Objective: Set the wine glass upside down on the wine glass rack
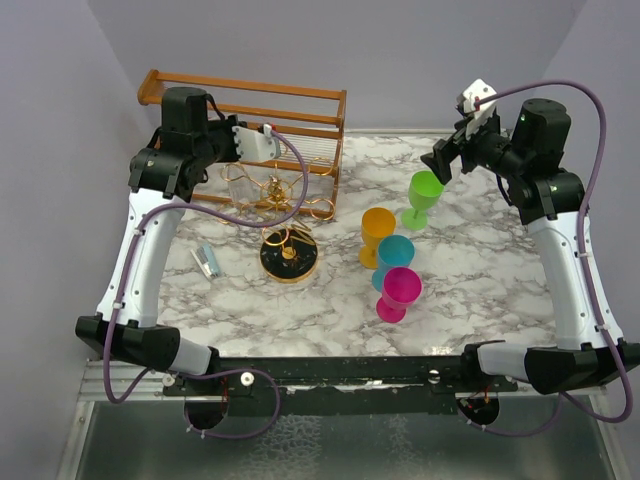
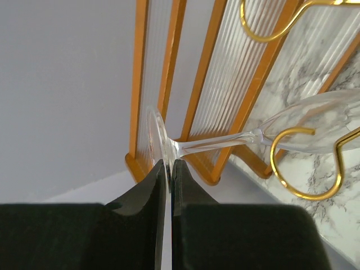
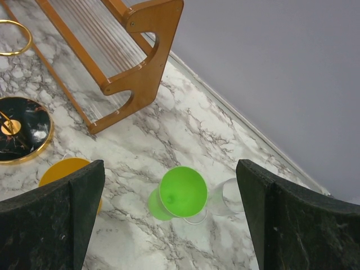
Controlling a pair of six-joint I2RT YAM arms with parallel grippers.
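Observation:
My left gripper (image 2: pixel 169 163) is shut on the round foot of a clear wine glass (image 2: pixel 315 126). The glass hangs upside down, with its stem running down and its bowl among the gold loops of the wine glass rack (image 2: pixel 304 166). In the top view the glass (image 1: pixel 242 186) hangs beside the gold wire arms (image 1: pixel 283 198), above the round black gold-rimmed base (image 1: pixel 289 257); the left gripper (image 1: pixel 232 162) is just behind it. My right gripper (image 3: pixel 170 183) is open and empty, high over a green goblet (image 3: pixel 183 192).
The wooden rail frame (image 1: pixel 250 110) stands at the back left. Orange (image 1: pixel 378 228), teal (image 1: pixel 396 254) and pink (image 1: pixel 399 291) goblets stand mid-table. A second clear glass (image 3: pixel 230 197) stands by the green goblet (image 1: pixel 424 195). A small blue-grey item (image 1: pixel 206 261) lies at the left.

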